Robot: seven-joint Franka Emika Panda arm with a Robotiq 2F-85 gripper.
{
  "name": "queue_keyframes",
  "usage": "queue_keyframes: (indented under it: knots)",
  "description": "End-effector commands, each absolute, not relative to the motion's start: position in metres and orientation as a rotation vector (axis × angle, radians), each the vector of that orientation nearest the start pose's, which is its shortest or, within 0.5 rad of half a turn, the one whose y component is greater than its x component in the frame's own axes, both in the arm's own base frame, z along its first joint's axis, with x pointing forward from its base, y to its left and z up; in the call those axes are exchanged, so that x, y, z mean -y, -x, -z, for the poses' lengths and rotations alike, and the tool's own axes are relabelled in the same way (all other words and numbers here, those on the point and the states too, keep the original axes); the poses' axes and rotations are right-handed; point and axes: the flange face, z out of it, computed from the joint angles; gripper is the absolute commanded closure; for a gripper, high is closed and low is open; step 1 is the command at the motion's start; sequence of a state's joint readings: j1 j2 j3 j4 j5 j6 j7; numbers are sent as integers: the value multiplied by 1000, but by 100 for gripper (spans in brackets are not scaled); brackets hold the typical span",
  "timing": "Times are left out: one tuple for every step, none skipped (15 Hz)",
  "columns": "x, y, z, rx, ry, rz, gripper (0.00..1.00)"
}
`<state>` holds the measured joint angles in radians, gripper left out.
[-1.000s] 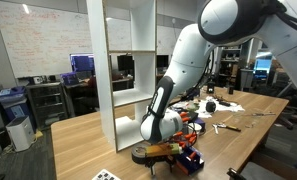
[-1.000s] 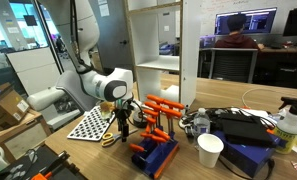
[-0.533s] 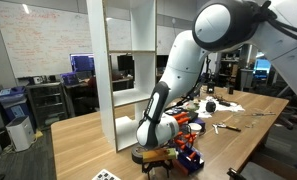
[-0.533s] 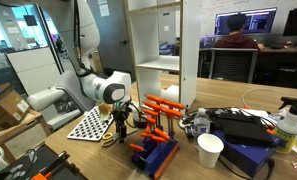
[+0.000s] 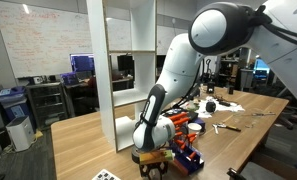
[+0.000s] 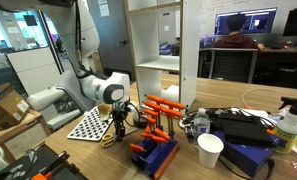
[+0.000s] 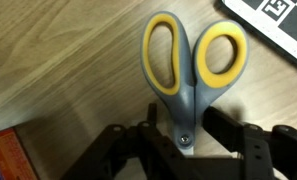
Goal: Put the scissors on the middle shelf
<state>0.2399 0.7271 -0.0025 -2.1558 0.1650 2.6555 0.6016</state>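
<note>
The scissors [image 7: 188, 75], grey with yellow handle loops, lie flat on the wooden table in the wrist view, loops pointing away from me. My gripper [image 7: 180, 125] straddles them at the pivot screw, and a dark finger [image 7: 223, 125] is closing in on each side of the grey neck. In both exterior views the gripper [image 5: 151, 158] [image 6: 116, 135] is down at the tabletop in front of the tall white shelf unit, and the scissors' loops show just below it in the second. The middle shelf [image 5: 131, 96] [image 6: 158, 66] is a bare white board well above the gripper.
An orange and blue tool rack [image 6: 158, 140] [image 5: 188, 155] stands close beside the gripper. A checkerboard sheet [image 6: 88, 122] [image 7: 278, 15] lies on its other side. A paper cup [image 6: 210, 150], cables and clutter fill the table further along.
The arm has sunk a little towards the table, and the jaws have come in from wide open towards the scissors' neck.
</note>
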Motion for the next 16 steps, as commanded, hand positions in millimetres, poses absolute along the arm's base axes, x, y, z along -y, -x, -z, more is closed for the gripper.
queue_keyframes:
  knots:
    - [-113,-502,-38,-830,3055,-373,83]
    - [-111,-502,-41,-837,3056,-377,90]
    - [-107,-502,-47,-847,3055,-378,99]
    - [-106,-501,-55,-850,3054,-368,96]
    - [-104,-502,-63,-851,3053,-356,95]
    - [-101,-500,-73,-856,3051,-345,95]
    - [-99,-499,-85,-860,3049,-334,96]
    - [-96,-498,-100,-870,3045,-319,98]
    - [-93,-495,-118,-877,3044,-296,96]
    - [-90,-493,-133,-884,3041,-275,96]
    - [-88,-490,-152,-890,3035,-251,96]
    - [-85,-490,-169,-896,3030,-223,96]
    - [-83,-489,-187,-902,3025,-196,96]
    - [-81,-487,-207,-901,3021,-163,96]
    - [-80,-487,-227,-905,3018,-123,96]
    - [-79,-486,-247,-905,3019,-90,96]
